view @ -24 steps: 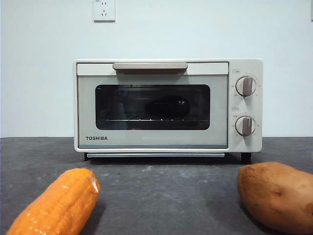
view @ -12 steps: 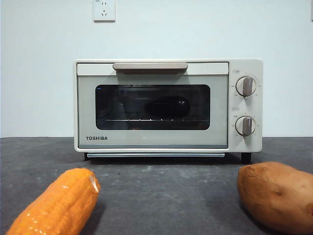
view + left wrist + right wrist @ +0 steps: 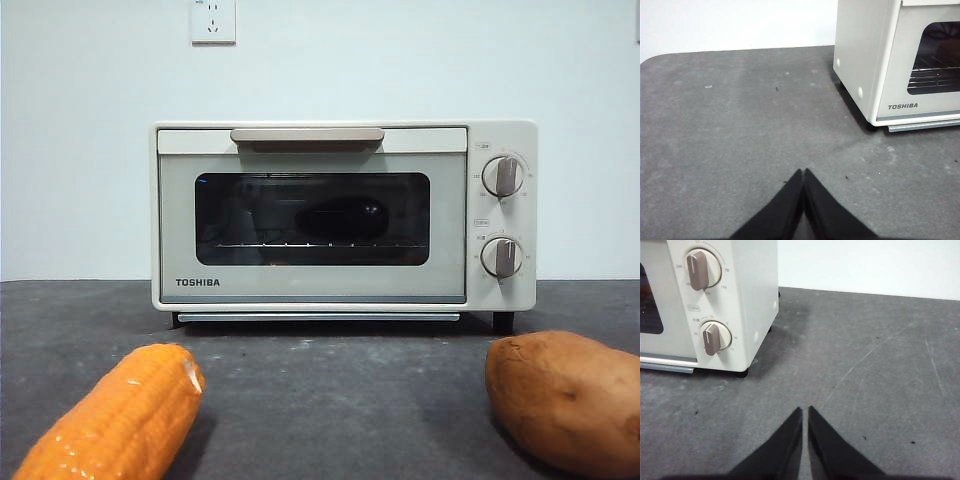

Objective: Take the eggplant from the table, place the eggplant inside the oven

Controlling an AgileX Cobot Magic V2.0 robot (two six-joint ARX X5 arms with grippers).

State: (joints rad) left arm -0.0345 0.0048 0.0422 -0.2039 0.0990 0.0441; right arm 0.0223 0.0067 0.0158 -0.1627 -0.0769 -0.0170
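A: Where is the eggplant (image 3: pixel 343 218)?

B: I see it only from the front: on the rack inside the oven (image 3: pixel 343 215), door shut.

A: Claws?

B: Left claw (image 3: pixel 803 172) and right claw (image 3: pixel 805 410) are both closed, empty, above bare bench (image 3: pixel 730 130) beside the oven's two ends.

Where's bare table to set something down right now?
Bare table lies between the corn cob and the sweet potato, in front of the shut oven. More on both sides of the oven, under the left pincer and the right pincer. The near corners are crowded.
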